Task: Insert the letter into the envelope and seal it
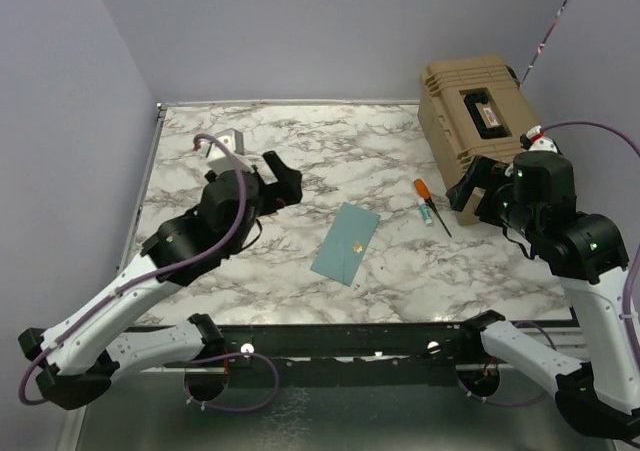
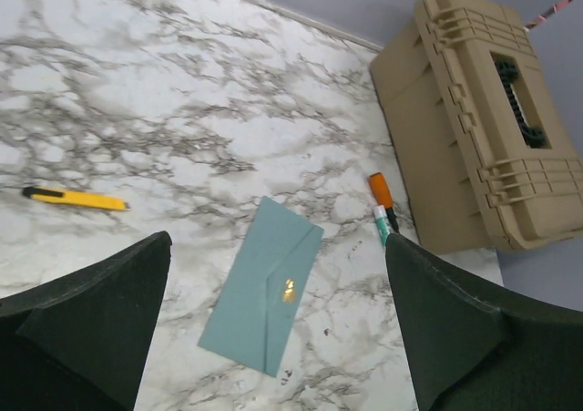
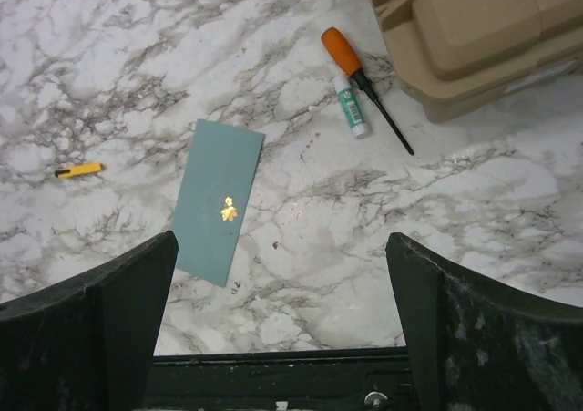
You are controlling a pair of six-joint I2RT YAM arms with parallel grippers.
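Looking from the near edge, we find the envelope (image 1: 345,243) lying flat near the table's (image 1: 300,141) middle, its flap folded down under a gold sticker (image 3: 227,210). We see no cream letter anywhere, so we judge it sits inside and the sealing is done. The left fingers (image 2: 100,320) and the right fingers (image 3: 474,329) both stand spread and empty, raised off toward the left and right edges, likely so the paper lies undisturbed. Beyond lie an orange-handled screwdriver (image 1: 424,190) and, at the far right corner, a tan hard case (image 1: 470,106).
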